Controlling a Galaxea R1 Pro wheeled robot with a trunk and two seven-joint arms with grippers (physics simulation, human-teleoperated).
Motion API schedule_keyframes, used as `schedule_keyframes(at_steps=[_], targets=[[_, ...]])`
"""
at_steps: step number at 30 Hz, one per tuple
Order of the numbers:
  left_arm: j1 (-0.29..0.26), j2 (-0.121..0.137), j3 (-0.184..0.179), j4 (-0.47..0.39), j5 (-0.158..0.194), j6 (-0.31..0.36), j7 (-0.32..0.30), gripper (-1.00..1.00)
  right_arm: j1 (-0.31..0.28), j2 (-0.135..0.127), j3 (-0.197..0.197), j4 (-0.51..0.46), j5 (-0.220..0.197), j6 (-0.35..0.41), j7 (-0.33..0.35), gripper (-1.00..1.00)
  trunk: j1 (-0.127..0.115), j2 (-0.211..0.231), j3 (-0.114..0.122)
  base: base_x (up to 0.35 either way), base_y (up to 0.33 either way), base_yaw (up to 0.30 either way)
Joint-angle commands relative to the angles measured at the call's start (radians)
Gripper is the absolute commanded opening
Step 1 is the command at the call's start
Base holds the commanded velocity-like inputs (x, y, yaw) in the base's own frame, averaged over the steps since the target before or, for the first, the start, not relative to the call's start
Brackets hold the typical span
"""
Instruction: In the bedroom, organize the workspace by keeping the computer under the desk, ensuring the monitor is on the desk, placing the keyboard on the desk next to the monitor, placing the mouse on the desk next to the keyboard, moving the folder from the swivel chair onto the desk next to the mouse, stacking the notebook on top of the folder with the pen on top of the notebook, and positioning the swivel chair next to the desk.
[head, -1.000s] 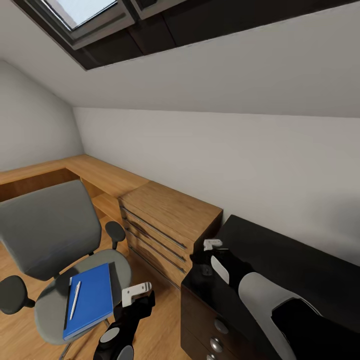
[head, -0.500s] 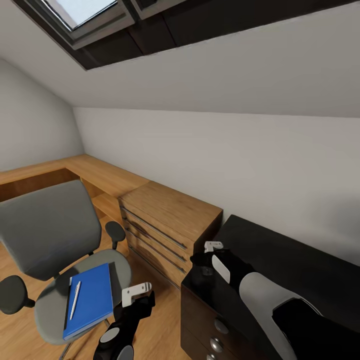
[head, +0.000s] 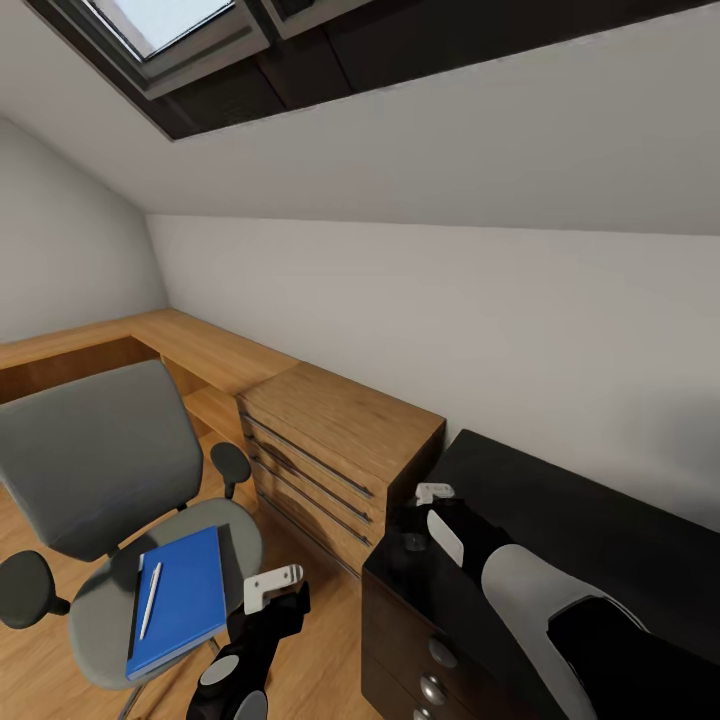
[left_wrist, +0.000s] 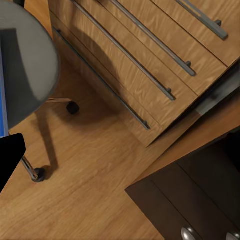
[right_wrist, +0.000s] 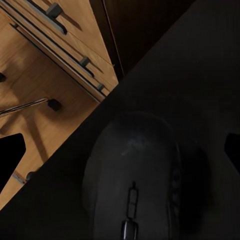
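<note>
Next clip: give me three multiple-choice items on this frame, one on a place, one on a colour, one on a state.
1. Where does the folder lie?
A. on the chair seat
B. on the desk
C. on the floor

2. What colour is the folder?
A. red
B. blue
C. green

3. How do the wooden unit's drawers stand?
A. all shut
B. top one pulled out
C. all removed

Key: 1 A, the folder lies flat on the chair seat, with the pen on it. 2 B, its cover is bright blue. 3 A, the drawer unit has every front flush.
</note>
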Motion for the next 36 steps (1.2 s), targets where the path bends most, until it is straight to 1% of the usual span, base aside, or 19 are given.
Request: schedule_keyframes(at_steps=[1,18,28,34,36], targets=[[-0.001,0.000,-0.001,-0.001,0.008,0.002,0.008,1.00,-0.001,-0.001,0.008,-0.002,-0.010,0.004,-0.007,1.00,0.000,-0.001,-0.001,0.000,0.000,0.000],[-0.001,0.000,0.004,-0.004,0.012,0.003,0.010,1.00,-0.001,-0.001,0.009,-0.002,-0.011,0.031,-0.009,1.00,0.000,-0.001,-0.001,0.000,0.000,0.000],[-0.001,0.000,0.005,-0.004,0.012,0.003,0.010,1.00,-0.001,-0.001,0.008,-0.002,-0.010,0.031,-0.041,1.00,0.038,-0.071,-0.032,0.000,0.000,0.000],[-0.001,0.000,0.005,-0.004,0.012,0.003,0.010,1.00,-0.001,-0.001,0.008,-0.002,-0.011,0.032,-0.044,1.00,0.038,-0.071,-0.032,0.000,0.000,0.000],[-0.001,0.000,0.004,-0.004,0.013,0.003,0.010,1.00,-0.001,-0.001,0.008,-0.002,-0.011,0.033,-0.045,1.00,0.046,-0.085,-0.039,0.000,0.000,0.000]])
